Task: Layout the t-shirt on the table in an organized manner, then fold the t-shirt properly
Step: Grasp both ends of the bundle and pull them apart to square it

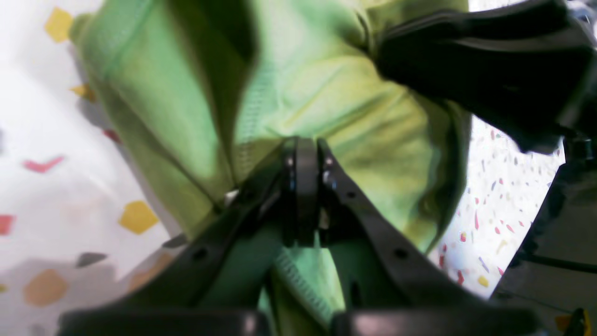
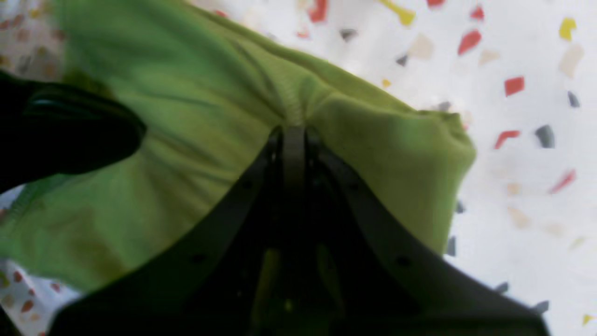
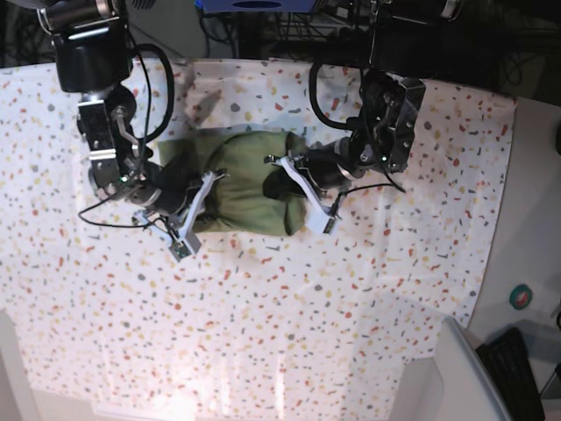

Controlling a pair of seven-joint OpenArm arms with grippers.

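Olive t-shirt (image 3: 241, 184) bunched on table (image 3: 351, 289) | left pincer (image 1: 305, 154) clamps it | right pincer (image 2: 293, 133) clamps it

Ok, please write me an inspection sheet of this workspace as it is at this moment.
Surface: table with white speckled cloth, flat.
Job's things: t-shirt, olive green, bunched in a compact heap, not laid out.
Clutter: nothing seen on the cloth.
Grippers: left pincer shut on the t-shirt; right pincer shut on the t-shirt, at opposite ends of the heap.
Cables: black cables loop along both arms, above the cloth.
Surroundings: plain grey-white surface at the table's edge, with a black device on it.
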